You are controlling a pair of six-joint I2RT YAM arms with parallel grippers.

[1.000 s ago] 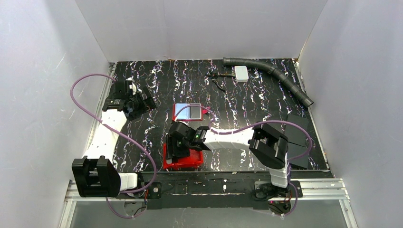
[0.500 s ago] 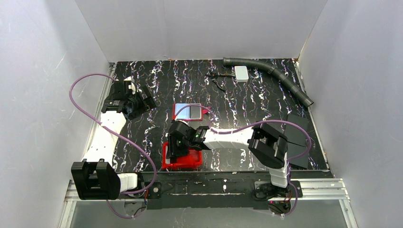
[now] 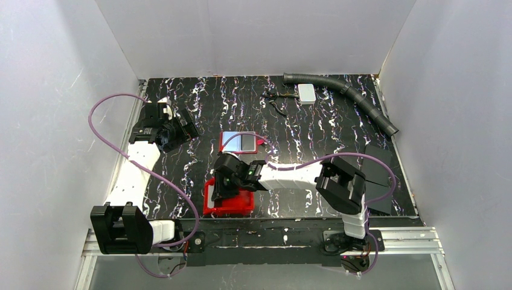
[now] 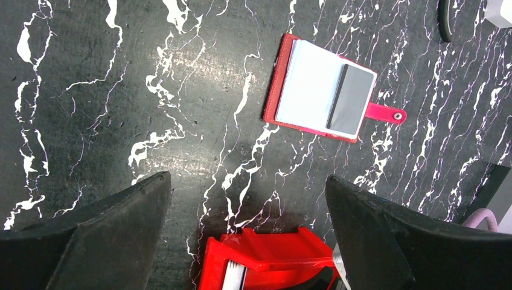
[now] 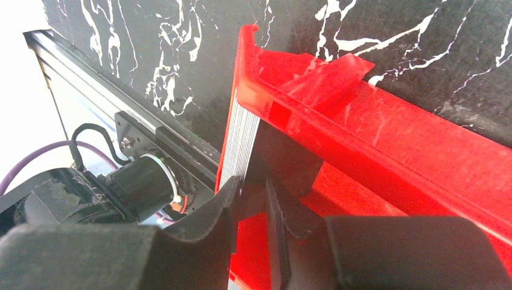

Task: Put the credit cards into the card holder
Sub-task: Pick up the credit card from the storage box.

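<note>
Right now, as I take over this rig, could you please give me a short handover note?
Left claw: open, empty, hovering above the table.
Right claw: down in the red bin, jaws narrow about the end of the stack of credit cards; grip unconfirmed.
Card holder: lying open on the table, beyond the bin.
Done: nothing I can confirm.
Left: lift a card, slot it into the holder, repeat.

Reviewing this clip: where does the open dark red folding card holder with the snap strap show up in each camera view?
Top external: the dark red folding card holder lies open near mid-table, slightly left of centre.
Left wrist: upper right of centre, open, strap pointing right.
Right wrist: not in it.
Shared landmark: the bright red plastic bin, visible in all three views.
</note>
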